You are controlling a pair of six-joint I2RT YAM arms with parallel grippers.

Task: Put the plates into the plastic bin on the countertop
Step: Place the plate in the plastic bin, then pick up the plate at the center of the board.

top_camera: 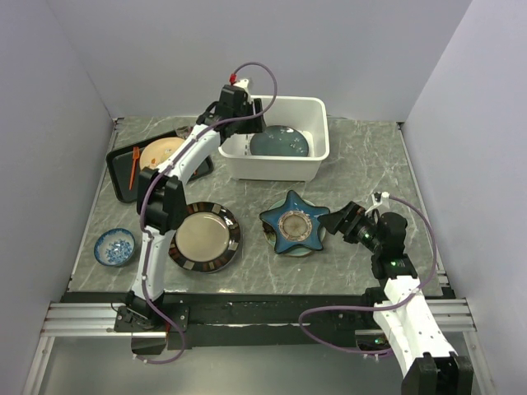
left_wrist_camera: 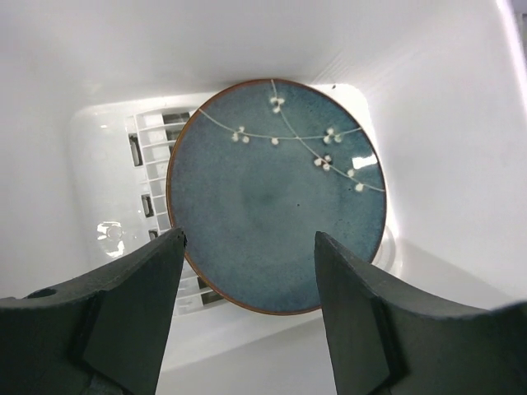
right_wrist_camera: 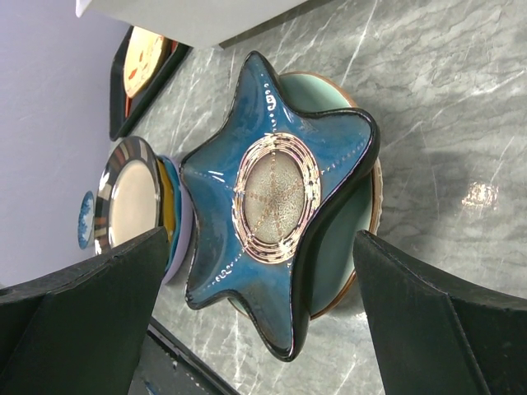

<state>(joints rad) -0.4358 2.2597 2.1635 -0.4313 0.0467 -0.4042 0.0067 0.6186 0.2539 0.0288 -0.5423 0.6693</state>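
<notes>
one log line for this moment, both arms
left gripper: open above teal plate in plastic bin | right gripper: open, facing star plate

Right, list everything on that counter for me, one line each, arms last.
counter: one, grey marble, under everything
bin: one, white, back middle of the counter
teal plate: one, teal with white blossoms, inside the bin
green plate: one, pale green, right of centre
star plate: one, blue, on top of the green plate
dark-rimmed plate: one, beige, front left, topping a stack
stacked plates: count unclear, orange and blue edges, under the dark-rimmed plate
tray: one, black, back left
tray plate: one, beige, on the tray
utensils: two, orange, on the tray
bowl: one, blue, front left corner
left gripper: one, black, open over the teal plate
right gripper: one, black, open, facing the star plate
</notes>
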